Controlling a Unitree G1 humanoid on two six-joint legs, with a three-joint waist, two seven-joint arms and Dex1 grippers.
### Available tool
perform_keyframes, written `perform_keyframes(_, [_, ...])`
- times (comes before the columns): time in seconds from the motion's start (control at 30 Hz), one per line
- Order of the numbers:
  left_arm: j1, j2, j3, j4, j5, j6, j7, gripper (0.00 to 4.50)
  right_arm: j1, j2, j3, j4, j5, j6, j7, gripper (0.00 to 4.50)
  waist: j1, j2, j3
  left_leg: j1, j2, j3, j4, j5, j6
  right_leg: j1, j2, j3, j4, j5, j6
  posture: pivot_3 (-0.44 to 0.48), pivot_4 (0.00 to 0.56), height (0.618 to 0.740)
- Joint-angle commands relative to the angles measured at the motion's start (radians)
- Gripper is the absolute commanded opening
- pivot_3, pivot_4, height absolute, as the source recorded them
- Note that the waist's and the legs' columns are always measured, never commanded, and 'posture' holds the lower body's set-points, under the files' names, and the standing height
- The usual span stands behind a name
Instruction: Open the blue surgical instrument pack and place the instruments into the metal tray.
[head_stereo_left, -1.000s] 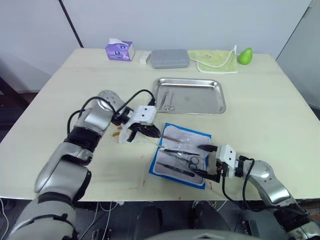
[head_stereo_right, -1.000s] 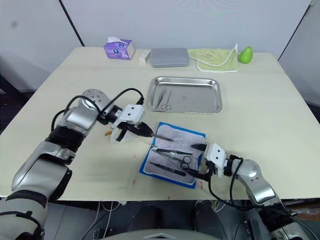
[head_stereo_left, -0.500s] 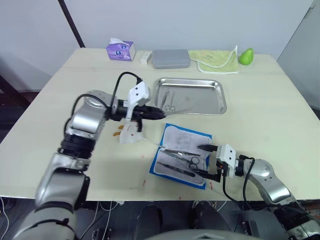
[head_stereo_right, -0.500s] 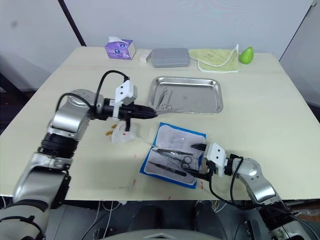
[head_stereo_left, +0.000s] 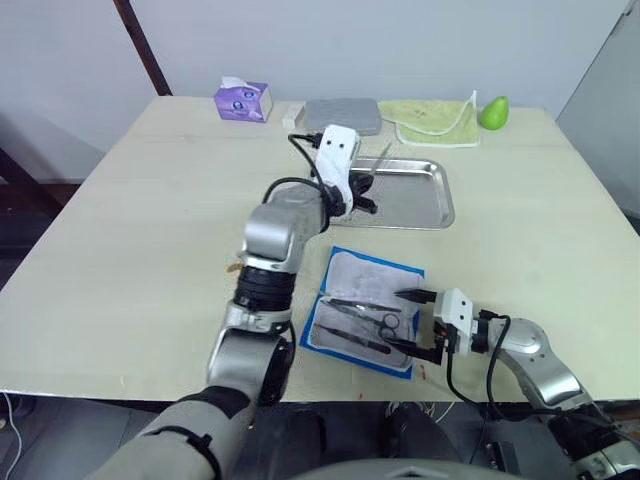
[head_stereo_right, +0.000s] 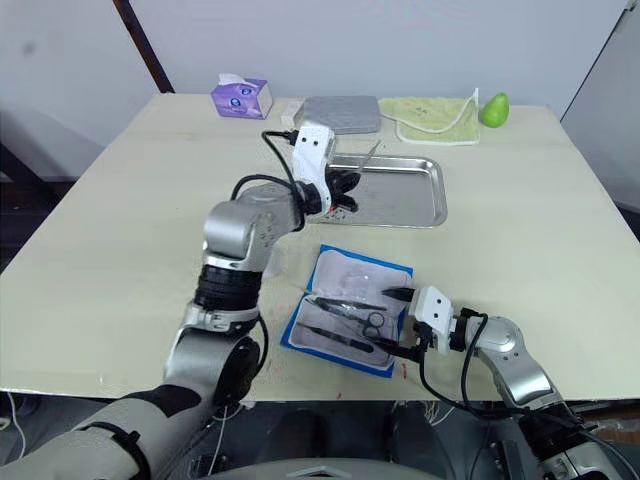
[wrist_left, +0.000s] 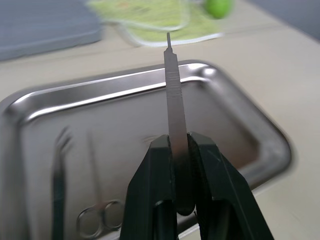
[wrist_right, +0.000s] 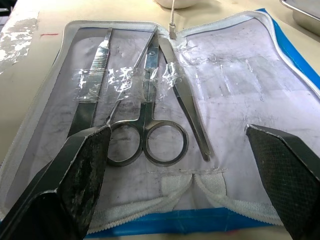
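The blue surgical instrument pack (head_stereo_left: 365, 308) lies open near the table's front edge, pale lining up. Taped to the lining are scissors (wrist_right: 150, 125), a forceps (wrist_right: 185, 100) and a flat handle (wrist_right: 92, 90). The metal tray (head_stereo_left: 425, 195) sits just beyond it, with two instruments (wrist_left: 60, 165) at its left end. My left gripper (wrist_left: 179, 142) hovers over the tray's left half, shut on a thin flat silver instrument (wrist_left: 174, 95) that points up and away. My right gripper (head_stereo_left: 405, 320) rests at the pack's near right edge, fingers (wrist_right: 80, 165) spread wide open with nothing between them.
Along the far edge stand a purple tissue box (head_stereo_left: 240, 101), a small white block (head_stereo_left: 293, 117), a grey rectangular case (head_stereo_left: 340, 116), a green cloth (head_stereo_left: 430, 122) and a green pear (head_stereo_left: 490, 112). Small orange bits (head_stereo_left: 233, 266) lie left of the pack.
My left arm swung from the pack's far left corner across to above the tray, carrying the thin silver instrument. The right gripper stayed where it was.
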Motion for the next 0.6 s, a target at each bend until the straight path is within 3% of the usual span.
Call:
perform_keyframes(0.03, [-0.066, -0.039, 0.034, 0.112, 0.014, -0.095, 0.082, 0.04, 0.065, -0.048, 0.04, 0.13, -0.103, 0.078, -0.002, 4.5, 0.001, 0.0, 0.0, 0.0, 0.0, 0.0, 0.0, 0.0, 0.0, 0.0, 0.0, 0.0, 0.0, 0.0, 0.0, 0.0, 0.15, 0.736])
perform_keyframes(0.3, [-0.167, -0.1, 0.018, 0.484, 0.079, -0.33, 0.218, 0.04, 0.087, -0.034, 0.048, 0.166, -0.118, 0.036, -0.02, 4.5, 0.002, 0.0, 0.001, -0.001, -0.002, 0.0, 0.0, 0.0, 0.0, 0.001, -0.001, -0.002, -0.002, 0.0, 0.001, 0.0, 0.15, 0.736])
perform_keyframes(0.6, [-0.218, -0.118, 0.053, 0.691, 0.067, -0.426, 0.257, 0.04, 0.077, -0.058, 0.036, 0.067, -0.088, 0.124, -0.019, 4.5, 0.001, 0.0, 0.002, -0.002, -0.002, 0.001, 0.0, 0.0, 0.0, 0.001, -0.001, -0.003, -0.002, 0.0, 0.001, 0.0, 0.15, 0.736])
